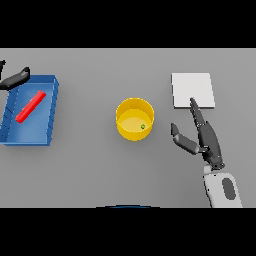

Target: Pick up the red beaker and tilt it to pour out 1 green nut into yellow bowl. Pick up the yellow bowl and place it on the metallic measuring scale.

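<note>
The red beaker (pixel 31 106) is lying in the blue tray (pixel 50 107) at left; the left hand (pixel 15 79) is lying relaxed at the tray's far corner. A green nut (pixel 143 126) is sitting in the yellow bowl (pixel 134 119) at centre. The right hand (pixel 205 137) is resting unclenched — fingertips reaching the white scale (pixel 193 89) — holding nothing.

Plain grey table (pixel 100 170) carries a bright yellow round bowl (pixel 134 119) with a tiny green nut (pixel 143 127) inside, and a pale silvery-white square scale (pixel 192 90). Blue rectangular tray (pixel 50 107) holds a red cylindrical beaker (pixel 31 106). Both hands, left (pixel 15 78) and right (pixel 205 137), are dark grey; right forearm white.
</note>
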You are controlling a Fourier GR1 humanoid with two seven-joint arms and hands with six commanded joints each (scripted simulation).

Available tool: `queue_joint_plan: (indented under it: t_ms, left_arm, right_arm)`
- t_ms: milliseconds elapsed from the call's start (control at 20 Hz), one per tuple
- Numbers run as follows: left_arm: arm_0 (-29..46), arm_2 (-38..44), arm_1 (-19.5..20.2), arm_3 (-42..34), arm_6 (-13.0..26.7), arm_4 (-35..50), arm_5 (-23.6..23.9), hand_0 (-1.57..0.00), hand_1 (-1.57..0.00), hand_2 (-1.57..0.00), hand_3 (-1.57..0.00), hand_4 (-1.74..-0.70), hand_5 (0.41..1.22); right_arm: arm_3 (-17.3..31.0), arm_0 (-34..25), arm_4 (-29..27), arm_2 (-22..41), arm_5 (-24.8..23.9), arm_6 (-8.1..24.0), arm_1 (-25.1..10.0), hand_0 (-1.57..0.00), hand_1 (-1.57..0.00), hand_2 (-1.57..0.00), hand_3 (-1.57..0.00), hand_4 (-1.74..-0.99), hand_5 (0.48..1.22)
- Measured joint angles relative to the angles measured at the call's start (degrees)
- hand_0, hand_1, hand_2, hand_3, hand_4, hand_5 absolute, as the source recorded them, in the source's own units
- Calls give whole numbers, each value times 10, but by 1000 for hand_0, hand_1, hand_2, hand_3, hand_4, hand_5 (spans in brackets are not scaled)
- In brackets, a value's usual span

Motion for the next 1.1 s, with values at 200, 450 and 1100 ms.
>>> queue_joint_plan:
  t_ms: [200,450,1100]
  left_arm:
    - [11,9,-11,7,-25,3,31,-34,-28,-25,-15,-723,667]
    - [10,16,-13,-8,-48,8,41,-10,-9,-8,-4,-726,700]
    - [21,23,-17,-3,-69,18,47,0,0,1,1,-755,717]
  right_arm:
    - [-2,-20,14,2,-6,38,-6,1,1,1,1,-1262,675]
    - [2,-77,53,45,53,12,-54,-8,1,1,1,-1202,683]
    - [95,-282,247,211,186,-14,-164,1,1,1,1,-1226,632]
